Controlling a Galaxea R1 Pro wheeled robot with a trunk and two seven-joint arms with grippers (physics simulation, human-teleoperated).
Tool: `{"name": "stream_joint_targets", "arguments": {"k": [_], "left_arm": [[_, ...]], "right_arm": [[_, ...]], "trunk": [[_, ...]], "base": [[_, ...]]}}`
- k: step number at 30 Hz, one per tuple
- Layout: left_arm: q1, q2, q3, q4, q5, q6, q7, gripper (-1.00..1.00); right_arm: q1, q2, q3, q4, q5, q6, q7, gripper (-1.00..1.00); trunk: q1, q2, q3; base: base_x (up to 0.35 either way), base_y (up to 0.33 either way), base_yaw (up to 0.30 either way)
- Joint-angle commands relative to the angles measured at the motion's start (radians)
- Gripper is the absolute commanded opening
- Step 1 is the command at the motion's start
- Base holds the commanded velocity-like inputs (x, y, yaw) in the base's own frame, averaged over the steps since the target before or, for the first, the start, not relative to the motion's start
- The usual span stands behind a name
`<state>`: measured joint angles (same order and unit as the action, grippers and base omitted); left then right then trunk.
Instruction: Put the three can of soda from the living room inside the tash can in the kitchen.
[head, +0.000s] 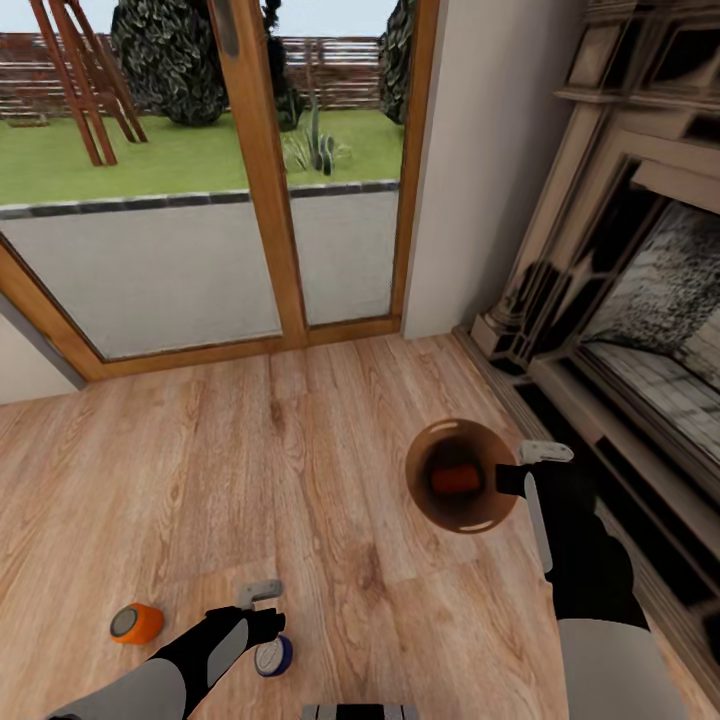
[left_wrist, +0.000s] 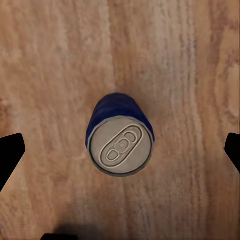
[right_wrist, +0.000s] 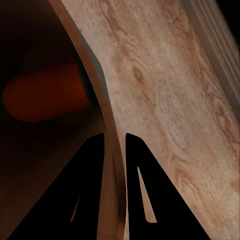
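The bin (head: 462, 489) is pinched by its rim in the right gripper (head: 512, 478), one orange can (head: 455, 479) already inside. The blue can (left_wrist: 120, 136) stands directly below the wide-open left gripper (head: 262, 612); another orange can (head: 136, 623) lies just beside it. A straight descent and closing seem needed next.

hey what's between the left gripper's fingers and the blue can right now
Only bare wood floor: the left wrist view shows the blue can centred between the open left gripper fingertips, untouched.
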<state>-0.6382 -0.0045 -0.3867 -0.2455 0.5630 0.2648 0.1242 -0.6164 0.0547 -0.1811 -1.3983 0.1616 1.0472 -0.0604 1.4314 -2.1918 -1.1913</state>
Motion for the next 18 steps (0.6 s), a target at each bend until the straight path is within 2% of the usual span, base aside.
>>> {"name": "stream_joint_targets", "arguments": {"k": [1,16,18], "left_arm": [[0.0,0.0,0.0,0.0,0.0,0.0,0.0,1.0],[0.0,0.0,0.0,0.0,0.001,0.001,-0.001,1.0],[0.0,0.0,0.0,0.0,0.001,0.001,-0.001,1.0]], "right_arm": [[0.0,0.001,0.001,-0.001,-0.008,0.0,0.004,-1.0],[0.003,0.013,0.001,-0.002,-0.005,0.0,0.004,-1.0],[0.003,0.013,0.001,-0.002,-0.005,0.0,0.004,-1.0]], "trunk": [[0.004,-0.007,-0.003],[0.061,-0.112,-0.05],[0.061,-0.112,-0.05]], "base": [[0.0,0.0,0.0],[0.0,0.0,0.0],[0.0,0.0,0.0]]}}
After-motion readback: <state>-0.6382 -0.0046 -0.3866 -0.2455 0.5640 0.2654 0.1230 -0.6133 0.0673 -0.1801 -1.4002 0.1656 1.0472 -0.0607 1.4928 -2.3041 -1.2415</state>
